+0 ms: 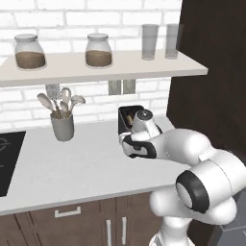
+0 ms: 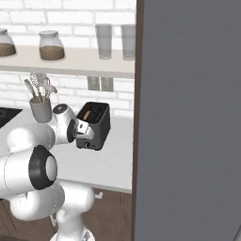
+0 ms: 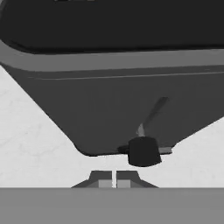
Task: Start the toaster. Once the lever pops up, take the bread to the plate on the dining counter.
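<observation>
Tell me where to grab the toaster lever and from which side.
Take the dark lever knob low on the toaster's narrow front face, coming straight in from the front. It juts out from the flat face, so it's the only graspable part. The gripper sits just above it, fingertips nearly together; it would probably need to open or simply press down.

The pale grey countertop (image 1: 72,168) runs along the white brick wall above dark wood cabinets. On it, the dark grey toaster (image 2: 94,125) stands near the right end, a grey utensil holder (image 1: 62,126) with pale spoons stands against the wall, and a black cooktop (image 1: 8,161) is set in at the left. Above, a white shelf (image 1: 120,67) carries two lidded jars (image 1: 30,52) of brown contents and two clear glasses (image 1: 150,42).
</observation>
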{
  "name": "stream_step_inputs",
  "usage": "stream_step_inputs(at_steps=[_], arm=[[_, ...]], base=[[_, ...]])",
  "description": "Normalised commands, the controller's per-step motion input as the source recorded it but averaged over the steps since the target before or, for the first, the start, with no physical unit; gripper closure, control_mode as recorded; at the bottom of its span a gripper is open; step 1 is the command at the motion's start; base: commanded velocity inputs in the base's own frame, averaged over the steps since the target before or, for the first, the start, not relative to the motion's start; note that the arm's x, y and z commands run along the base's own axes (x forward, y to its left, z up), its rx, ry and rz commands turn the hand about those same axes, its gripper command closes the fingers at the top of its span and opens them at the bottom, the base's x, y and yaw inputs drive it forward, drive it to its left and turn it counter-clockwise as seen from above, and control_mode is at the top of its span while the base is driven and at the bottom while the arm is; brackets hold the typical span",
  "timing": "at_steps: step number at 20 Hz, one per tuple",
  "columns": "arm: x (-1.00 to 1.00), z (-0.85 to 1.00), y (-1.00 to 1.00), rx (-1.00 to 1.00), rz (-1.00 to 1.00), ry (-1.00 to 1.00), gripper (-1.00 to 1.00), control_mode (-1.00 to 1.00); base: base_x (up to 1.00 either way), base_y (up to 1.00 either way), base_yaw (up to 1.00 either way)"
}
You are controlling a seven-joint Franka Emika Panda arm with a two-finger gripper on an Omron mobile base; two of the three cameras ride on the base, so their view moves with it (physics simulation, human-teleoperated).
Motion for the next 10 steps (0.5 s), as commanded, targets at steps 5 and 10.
stream_step_inputs(at_steps=[5,10], arm=[[-0.75,0.25,0.00,0.00,0.00,-0.06,1.00,-1.00],[-0.27,0.90,0.00,0.00,0.00,-0.04,1.00,-1.00]], base=[[0.00,0.00,0.00],[0.00,0.00,0.00]])
